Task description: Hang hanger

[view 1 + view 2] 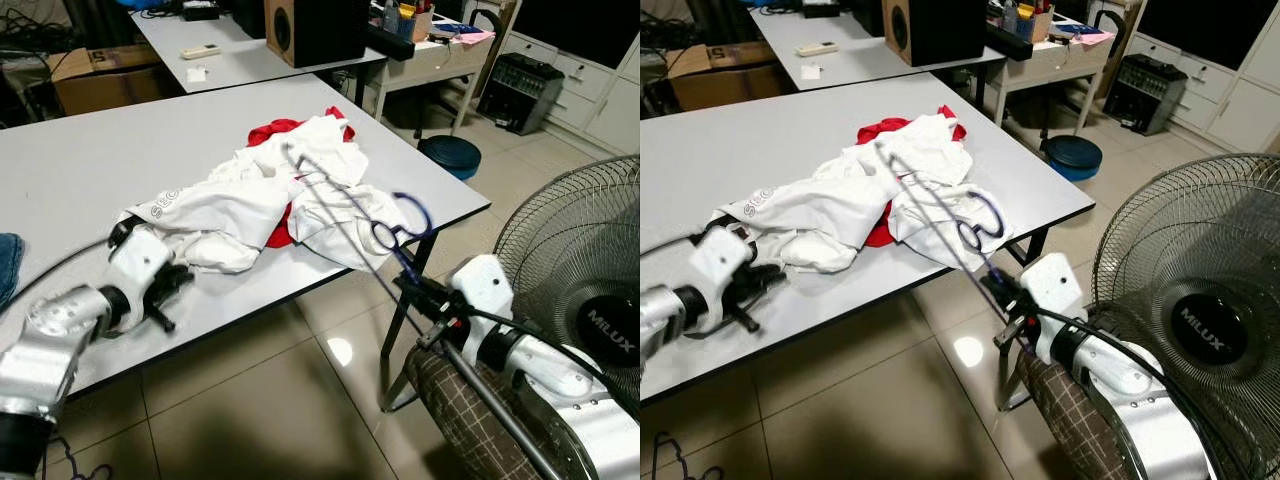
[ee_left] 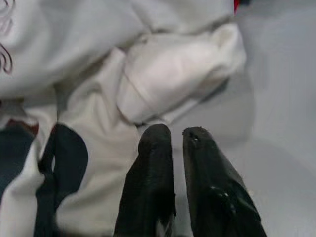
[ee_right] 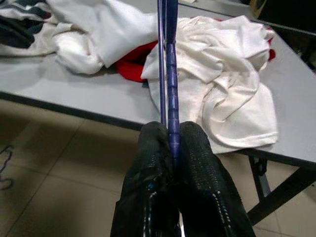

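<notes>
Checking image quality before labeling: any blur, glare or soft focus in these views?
Left eye view: hanger hook motion-blurred, lamp glare on floor. Left wrist view: left gripper and white shirt soft. Right wrist view: right gripper reasonably sharp, clamped on hanger.

Grey table [image 1: 90, 160], black legs, tiled floor beneath. White clothes [image 1: 250, 200] heaped toward right end, red garment [image 1: 275, 130] underneath, showing at far side. Blue denim [image 1: 8, 262] at left edge. Left gripper [image 1: 165, 290] resting on near edge beside heap.
</notes>
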{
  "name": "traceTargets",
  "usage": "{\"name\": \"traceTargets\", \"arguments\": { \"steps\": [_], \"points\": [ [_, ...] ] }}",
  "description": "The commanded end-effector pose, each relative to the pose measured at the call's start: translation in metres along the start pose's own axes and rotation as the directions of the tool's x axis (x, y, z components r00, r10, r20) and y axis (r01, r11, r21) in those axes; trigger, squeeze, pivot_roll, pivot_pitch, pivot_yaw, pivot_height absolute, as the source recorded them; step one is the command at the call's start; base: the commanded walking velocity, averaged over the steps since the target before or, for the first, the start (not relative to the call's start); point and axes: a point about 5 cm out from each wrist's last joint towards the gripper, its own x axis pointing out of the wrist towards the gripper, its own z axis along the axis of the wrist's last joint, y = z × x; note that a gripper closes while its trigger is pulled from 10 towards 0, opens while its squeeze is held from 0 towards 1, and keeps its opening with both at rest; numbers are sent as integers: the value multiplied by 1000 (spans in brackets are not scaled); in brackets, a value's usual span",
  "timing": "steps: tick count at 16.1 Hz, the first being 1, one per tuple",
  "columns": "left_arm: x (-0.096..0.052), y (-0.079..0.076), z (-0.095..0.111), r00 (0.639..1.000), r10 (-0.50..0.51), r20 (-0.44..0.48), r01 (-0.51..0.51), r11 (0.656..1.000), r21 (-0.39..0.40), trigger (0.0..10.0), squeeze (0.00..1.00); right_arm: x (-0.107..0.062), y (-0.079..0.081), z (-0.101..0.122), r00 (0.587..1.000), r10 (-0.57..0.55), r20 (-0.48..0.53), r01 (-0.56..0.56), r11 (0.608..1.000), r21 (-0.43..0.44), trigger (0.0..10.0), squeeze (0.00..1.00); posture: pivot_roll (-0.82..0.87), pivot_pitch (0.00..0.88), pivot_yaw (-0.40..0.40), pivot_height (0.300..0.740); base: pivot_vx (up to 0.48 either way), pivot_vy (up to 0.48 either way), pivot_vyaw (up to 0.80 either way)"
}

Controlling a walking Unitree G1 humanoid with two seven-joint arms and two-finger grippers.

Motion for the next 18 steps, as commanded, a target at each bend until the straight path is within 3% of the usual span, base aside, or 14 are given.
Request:
{"name": "traceTargets", "arguments": {
  "steps": [1, 3, 8, 9, 10, 13, 17, 18],
  "points": [
    [-1, -5, 0, 1000, -10, -22, 11, 999, 33, 10000, 1000, -1, -2, -2, 1000, 6, -15, -7, 1000, -21, 10000, 0, -20, 0, -31, 740, 0, 0, 0],
    [-1, -5, -10, 997, 27, -67, -23, 998, 62, 10000, 1000, 2, -1, -2, 1000, 24, -19, -25, 999, -27, 10000, 0, -20, 0, -36, 740, 0, 0, 0],
    [5, 4, -9, 987, 152, -53, -146, 984, 101, 10000, 1000, 2, -2, -2, 999, 29, -17, -30, 999, -35, 10000, 0, -23, 0, -34, 740, 0, 0, 0],
    [8, 5, -10, 987, 157, -44, -154, 986, 60, 10000, 184, 2, -2, -2, 999, 28, -17, -28, 999, -34, 10000, 0, -23, 0, -33, 740, 0, 0, 0],
    [12, 4, -13, 986, 155, -55, -153, 987, 43, 10000, 0, 2, -2, -2, 999, 27, -17, -28, 999, -33, 10000, 0, -22, 0, -33, 740, 0, 0, 0],
    [26, 5, -24, 977, 177, -120, -182, 983, -34, 10000, 0, 4, -1, -2, 1000, 26, -14, -27, 999, -34, 10000, 0, -28, 0, -23, 740, 0, 0, 0],
    [28, 6, -35, 960, 196, -200, -202, 979, -12, 10000, 0, 2, -1, -2, 1000, 19, -17, -19, 999, -31, 10000, 0, -35, 0, -14, 740, 0, 0, 0],
    [29, 3, -39, 958, 180, -224, -188, 982, -13, 3725, 0, 1, 0, -3, 1000, 19, -18, -19, 999, -30, 10000, 0, -35, 0, -14, 740, 0, 0, 0]
  ]
}}
